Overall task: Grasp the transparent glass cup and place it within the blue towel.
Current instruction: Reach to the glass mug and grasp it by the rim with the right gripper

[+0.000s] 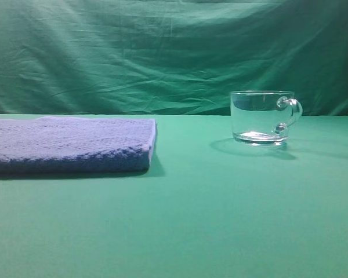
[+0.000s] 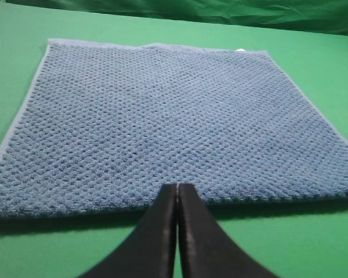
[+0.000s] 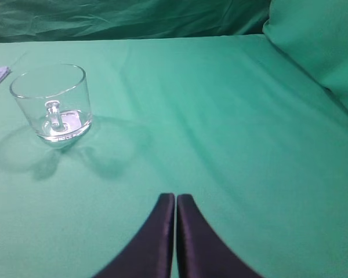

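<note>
1. Two things sit well apart on the green cloth [image 1: 220,220]: the glass cup [image 1: 262,117] to the right, upright (handle facing right in the high view), and the blue towel [image 1: 69,145] flat to the left.
2. Left gripper [image 2: 177,191]: fingers pressed together, holding nothing, tips just at the towel's near edge in its wrist view.
3. Right gripper [image 3: 175,200]: fingers also pressed together, empty, with the cup away to its upper left.
</note>
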`<move>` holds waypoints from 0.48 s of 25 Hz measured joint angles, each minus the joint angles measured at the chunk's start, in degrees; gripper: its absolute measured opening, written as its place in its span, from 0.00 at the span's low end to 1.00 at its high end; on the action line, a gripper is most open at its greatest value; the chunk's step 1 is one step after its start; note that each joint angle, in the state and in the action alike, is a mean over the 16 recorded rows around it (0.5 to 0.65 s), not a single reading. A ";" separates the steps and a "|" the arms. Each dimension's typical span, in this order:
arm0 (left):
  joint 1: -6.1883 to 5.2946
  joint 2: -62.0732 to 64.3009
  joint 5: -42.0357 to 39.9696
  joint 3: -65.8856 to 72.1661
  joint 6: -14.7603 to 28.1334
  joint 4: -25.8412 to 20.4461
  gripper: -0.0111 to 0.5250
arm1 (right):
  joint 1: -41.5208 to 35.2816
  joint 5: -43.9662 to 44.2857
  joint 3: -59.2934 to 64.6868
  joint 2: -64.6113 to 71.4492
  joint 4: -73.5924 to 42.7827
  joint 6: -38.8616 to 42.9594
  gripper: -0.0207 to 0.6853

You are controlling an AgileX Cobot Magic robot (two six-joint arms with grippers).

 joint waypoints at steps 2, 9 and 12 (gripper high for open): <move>0.00 0.00 0.00 0.00 0.00 0.00 0.02 | 0.00 0.00 0.00 0.00 0.00 0.00 0.03; 0.00 0.00 0.00 0.00 0.00 0.00 0.02 | 0.00 -1.10 0.02 0.00 -0.11 0.00 0.03; 0.00 0.00 0.00 0.00 0.00 0.00 0.02 | 0.00 -4.19 0.02 0.00 -0.13 0.42 0.03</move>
